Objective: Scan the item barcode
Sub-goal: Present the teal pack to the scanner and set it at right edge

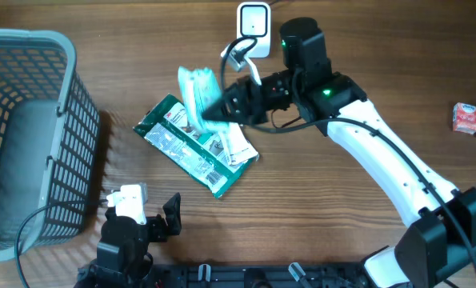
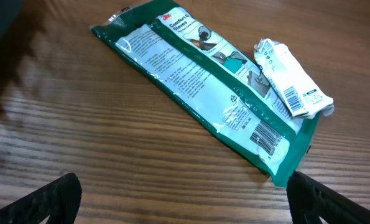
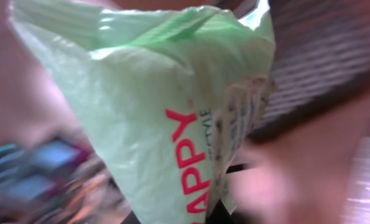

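Right pincer (image 1: 216,110) is clamped tight on the pale green packet (image 1: 198,90) and holds it up off the desk (image 1: 366,48). That's just left of the small white box (image 1: 254,20) at the far edge, which I take to be the scanner. From the wrist view the packet is thin, glossy plastic film, crinkled and gathered to a peak, with red lettering down its face. I'd call it light and floppy. It will likely sag and twist, and the film looks slippery, so the crimped seam or an edge is the safer place to grip, leaving the barcode side flat and uncovered. No barcode shows on it from here. On the wood-grain desk lie a long green glove pack (image 2: 203,87), flat and shiny, and a small white folded packet (image 2: 290,78) across one end of it. Left pincer (image 2: 183,183) sits low with jaws wide apart, holding nothing. A grey mesh basket (image 1: 70,120) stands off to the left.
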Motion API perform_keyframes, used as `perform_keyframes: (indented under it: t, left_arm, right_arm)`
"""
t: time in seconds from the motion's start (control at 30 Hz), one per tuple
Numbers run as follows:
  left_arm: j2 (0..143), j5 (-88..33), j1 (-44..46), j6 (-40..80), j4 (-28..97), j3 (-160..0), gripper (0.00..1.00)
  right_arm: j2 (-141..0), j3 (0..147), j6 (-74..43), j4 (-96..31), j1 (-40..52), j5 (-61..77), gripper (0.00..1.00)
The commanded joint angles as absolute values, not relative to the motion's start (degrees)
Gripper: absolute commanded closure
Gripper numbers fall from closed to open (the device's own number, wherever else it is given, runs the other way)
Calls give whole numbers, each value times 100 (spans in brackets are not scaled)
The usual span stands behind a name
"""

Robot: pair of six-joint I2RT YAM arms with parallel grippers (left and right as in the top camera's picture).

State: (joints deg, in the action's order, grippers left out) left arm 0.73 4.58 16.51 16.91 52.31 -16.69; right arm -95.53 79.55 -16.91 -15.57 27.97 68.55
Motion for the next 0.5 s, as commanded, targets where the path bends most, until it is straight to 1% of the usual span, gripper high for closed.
perform_keyframes:
  t: [0.0,0.1,0.23,0.33,0.37,0.47]
  left_arm:
    - [36,454,1678,1737,5216,-1664,0]
    - [36,454,1678,1737,5216,-1664,0]
    - [36,454,1678,1737,5216,-1667,0]
    - [36,454,1678,1737,5216,-1667,0]
    - [36,454,1678,1737,5216,-1664,0]
    - [36,454,1678,1737,5216,-1664,0]
  right_arm:
    - [-9666,8031,-703,-1623,2777,2488,96]
    - [-9835,8031,-585,-958,2768,1352,96]
    - [-10506,8211,-346,12,2733,523,96]
    - [-11430,9050,-123,1,2641,148,96]
    - [-12038,9767,-21,-80,2600,-137,96]
    - [-12958,10840,150,-185,2600,-764,95]
